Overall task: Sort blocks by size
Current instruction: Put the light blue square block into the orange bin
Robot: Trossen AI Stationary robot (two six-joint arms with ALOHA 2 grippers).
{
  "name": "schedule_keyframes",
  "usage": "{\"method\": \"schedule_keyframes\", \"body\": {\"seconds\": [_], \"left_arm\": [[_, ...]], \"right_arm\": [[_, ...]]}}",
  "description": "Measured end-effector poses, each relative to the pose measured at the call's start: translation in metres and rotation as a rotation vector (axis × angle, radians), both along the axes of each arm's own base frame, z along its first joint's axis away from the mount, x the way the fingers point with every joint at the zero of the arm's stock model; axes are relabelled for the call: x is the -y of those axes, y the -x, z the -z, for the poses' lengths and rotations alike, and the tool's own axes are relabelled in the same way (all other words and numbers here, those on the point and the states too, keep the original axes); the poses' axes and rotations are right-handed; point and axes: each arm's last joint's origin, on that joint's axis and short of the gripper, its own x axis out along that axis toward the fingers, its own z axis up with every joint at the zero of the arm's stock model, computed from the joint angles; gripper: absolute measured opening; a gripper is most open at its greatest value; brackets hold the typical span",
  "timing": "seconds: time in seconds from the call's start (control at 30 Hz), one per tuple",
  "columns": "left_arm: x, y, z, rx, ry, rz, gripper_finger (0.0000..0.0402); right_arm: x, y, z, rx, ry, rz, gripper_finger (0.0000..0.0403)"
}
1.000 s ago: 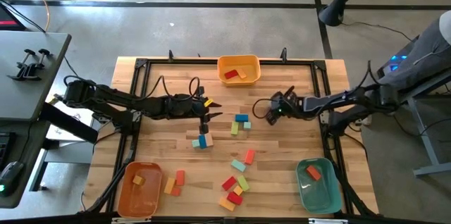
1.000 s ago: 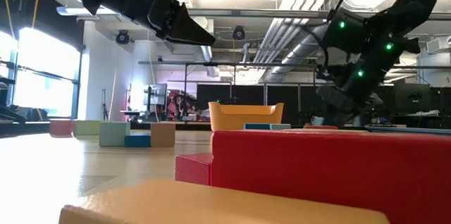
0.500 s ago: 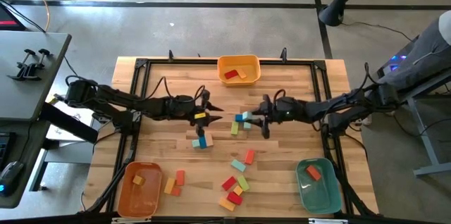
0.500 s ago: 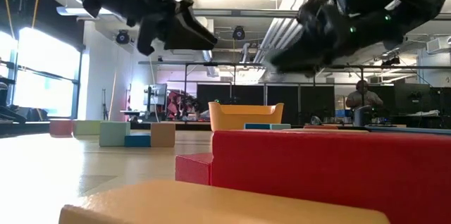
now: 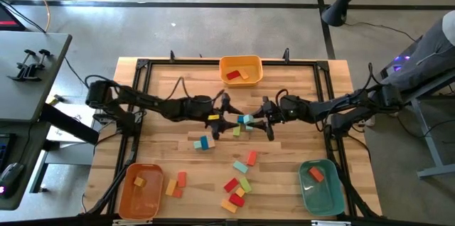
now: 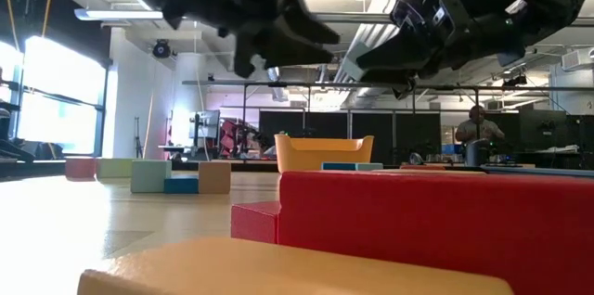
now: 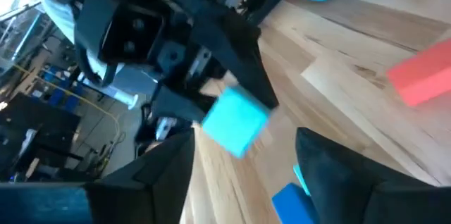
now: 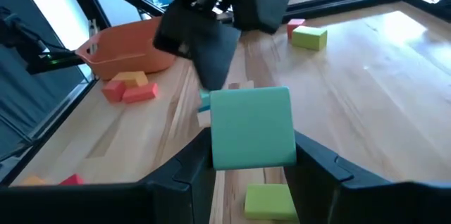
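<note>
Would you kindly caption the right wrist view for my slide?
Right gripper holding a teal block above the wooden table, facing the left gripper.

Both arms are matte black, built of slim jointed links with thin black cables looped alongside. The right arm carries small green indicator lights.

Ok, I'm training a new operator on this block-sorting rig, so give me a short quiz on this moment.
1. True or false: the right gripper holds a small teal block.
2. How many blocks lie in the yellow plastic bin? A: one. B: two. C: four.
3. Fill in: the left gripper is ___ and holds nothing.
Key: 1 true; 2 B; 3 open.
</note>
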Motion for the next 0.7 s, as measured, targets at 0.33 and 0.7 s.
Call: {"method": "schedule_keyframes", "body": {"seconds": [0.33, 0.7], "left_arm": [[-0.001, -0.031, 0.025, -0.048, -0.122, 0.004, 0.0260], [0.006, -0.044, 0.044, 0.040, -0.097, 0.005, 0.0235]], "right_arm": [[0.000, 0.001, 0.003, -0.042, -0.064, 0.007, 0.0138], [-0.001, 0.003, 0.010, -0.124, -0.159, 0.009, 0.0138]]}}
